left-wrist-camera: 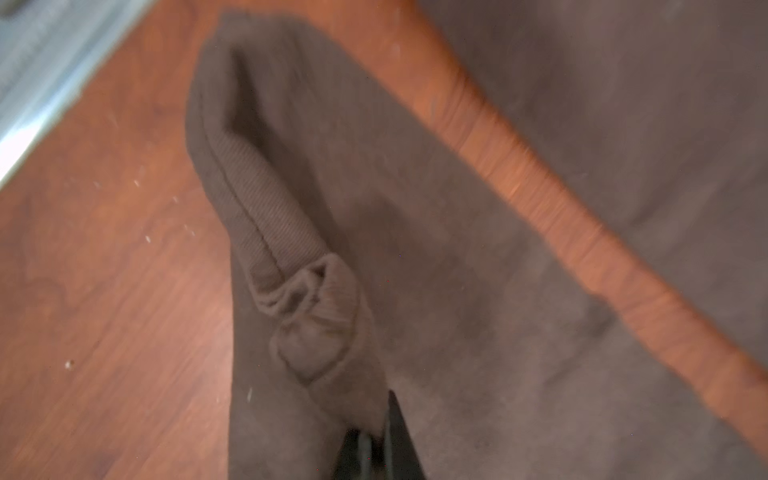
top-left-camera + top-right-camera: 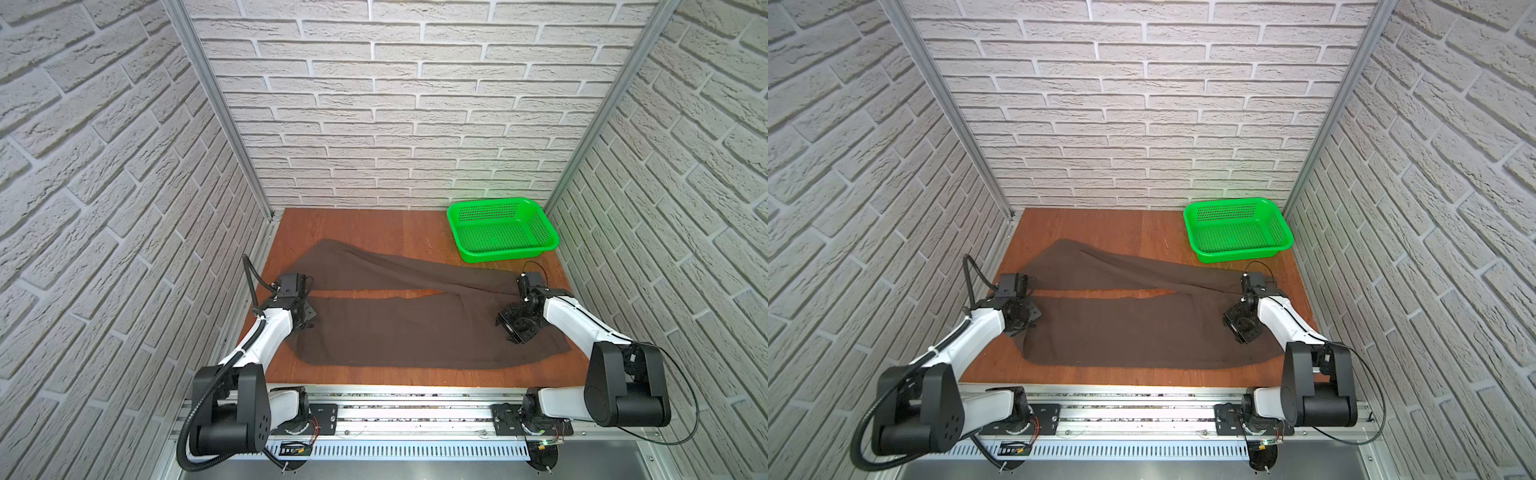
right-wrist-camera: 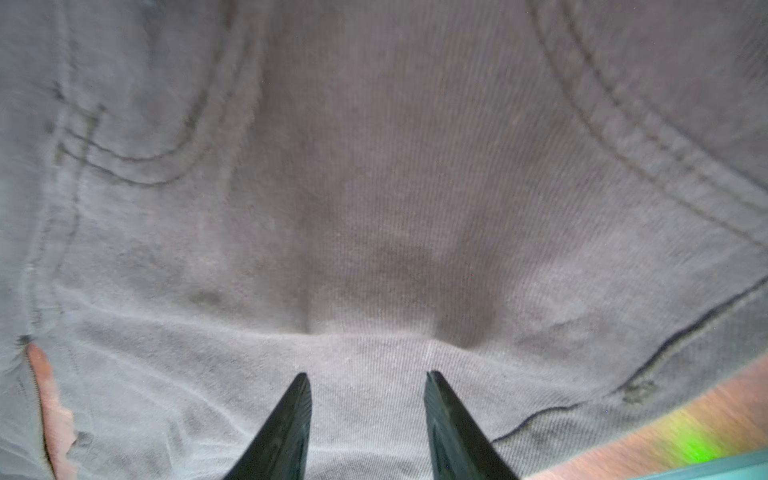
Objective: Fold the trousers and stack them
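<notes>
At the left edge of the reddish wooden surface [image 2: 374,226], the left tool [image 1: 374,440] is closed down narrow on the end of the near trouser leg. In the left wrist view the cloth is gathered into a small crumpled knot just ahead of the dark fingers, and the stitched hem rises from the wood as a soft rounded roll with fine diagonal ribbing.

The trousers [image 2: 407,328] lie spread across the middle of the surface in both top views. They are dark brown, matte and limp, with the legs pointing left and the waist to the right. The near leg is a broad flat panel. The far leg slants towards the back left, and a thin wedge of bare wood shows between the two.

At the waist end the right tool [image 3: 368,386] stands partly open, its two black tapered fingers apart over the cloth with nothing pinched between them. Curved double rows of stitching cross the fabric there.

Behind it, in the far right corner and apart from the trousers, sits a bright green plastic basket [image 2: 490,202], rectangular with perforated walls.
</notes>
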`<state>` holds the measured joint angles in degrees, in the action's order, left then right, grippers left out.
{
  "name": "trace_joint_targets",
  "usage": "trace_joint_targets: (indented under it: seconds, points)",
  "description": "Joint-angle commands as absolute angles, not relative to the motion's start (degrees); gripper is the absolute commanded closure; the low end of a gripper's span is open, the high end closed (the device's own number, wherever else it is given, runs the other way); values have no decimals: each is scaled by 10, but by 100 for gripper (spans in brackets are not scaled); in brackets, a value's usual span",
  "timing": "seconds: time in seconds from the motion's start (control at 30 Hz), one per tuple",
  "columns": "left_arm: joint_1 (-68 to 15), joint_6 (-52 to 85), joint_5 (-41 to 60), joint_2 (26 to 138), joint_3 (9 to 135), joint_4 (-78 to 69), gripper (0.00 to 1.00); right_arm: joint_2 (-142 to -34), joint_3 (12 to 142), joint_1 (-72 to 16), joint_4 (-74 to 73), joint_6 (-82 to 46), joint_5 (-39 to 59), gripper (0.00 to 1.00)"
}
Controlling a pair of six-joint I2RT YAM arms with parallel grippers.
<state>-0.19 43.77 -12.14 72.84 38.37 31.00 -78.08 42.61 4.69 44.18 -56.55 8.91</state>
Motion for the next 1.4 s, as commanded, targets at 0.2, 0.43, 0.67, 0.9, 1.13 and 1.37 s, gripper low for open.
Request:
trace_joint_targets:
  seconds: [0.2, 0.43, 0.67, 0.9, 1.13, 1.37]
  points:
    - [13, 445, -132, 654, 393, 379, 34, -768, 415, 47, 436, -561, 94, 53]
    - [149, 424, -58, 618, 444, 409, 24, -775, 420, 47, 433, -559, 100, 53]
    - [272, 411, 79, 718, 444, 337, 34, -783, 425, 46, 435, -558, 103, 54]
    - [279, 439, 115, 773, 415, 262, 49, -782, 435, 43, 458, -551, 89, 54]
    - [264, 453, 134, 807, 411, 236, 46, -779, 438, 42, 470, -558, 76, 54]
    - [258, 451, 131, 772, 402, 293, 25, -774, 437, 36, 465, -565, 78, 54]
